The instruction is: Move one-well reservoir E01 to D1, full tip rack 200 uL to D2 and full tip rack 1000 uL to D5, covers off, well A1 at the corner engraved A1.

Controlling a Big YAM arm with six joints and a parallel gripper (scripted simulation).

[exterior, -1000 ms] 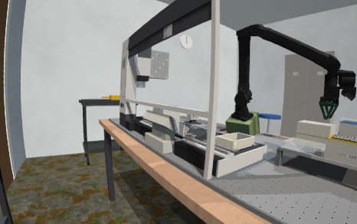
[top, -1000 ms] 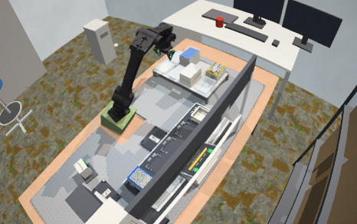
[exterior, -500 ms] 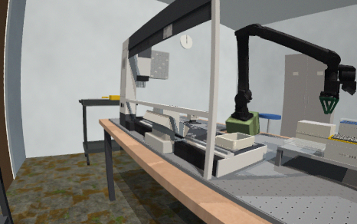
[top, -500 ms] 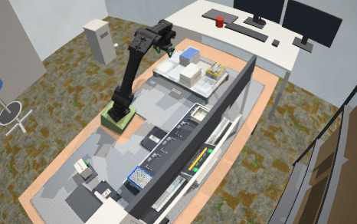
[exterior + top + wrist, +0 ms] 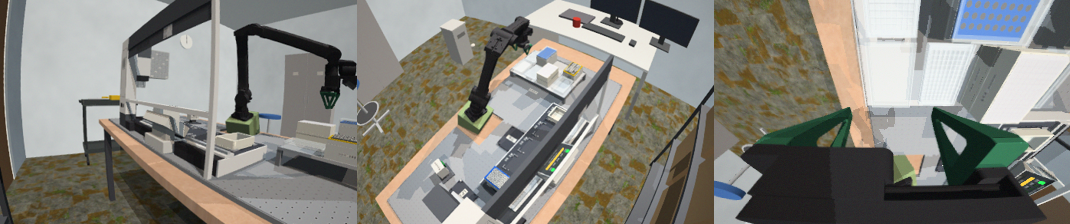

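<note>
My gripper (image 5: 525,47) is open and empty. It hangs high over the near-left edge of the SHELF, touching nothing. In the wrist view its green fingers frame only grey deck and the green arm base; a pale covered item (image 5: 889,70) and a clear ribbed cover (image 5: 946,72) lie beyond them, higher in the view. A blue-topped rack (image 5: 996,20) and a white block (image 5: 1024,87) lie further in. The blue-topped rack (image 5: 547,54), a white stacked block (image 5: 547,74) and a yellow rack (image 5: 572,70) stand on the SHELF. An open cream reservoir (image 5: 557,112) sits at one end of the deck, and a blue tip rack (image 5: 496,177) at the other end. In the side view my gripper (image 5: 329,100) is above the shelf items (image 5: 314,128).
The liquid handler's dark frame (image 5: 556,130) runs along the deck behind the positions. The arm's green base (image 5: 476,119) stands in front of the deck. A dark nest plate (image 5: 512,139) lies beside the deck. A desk with monitors (image 5: 617,27) stands behind the SHELF.
</note>
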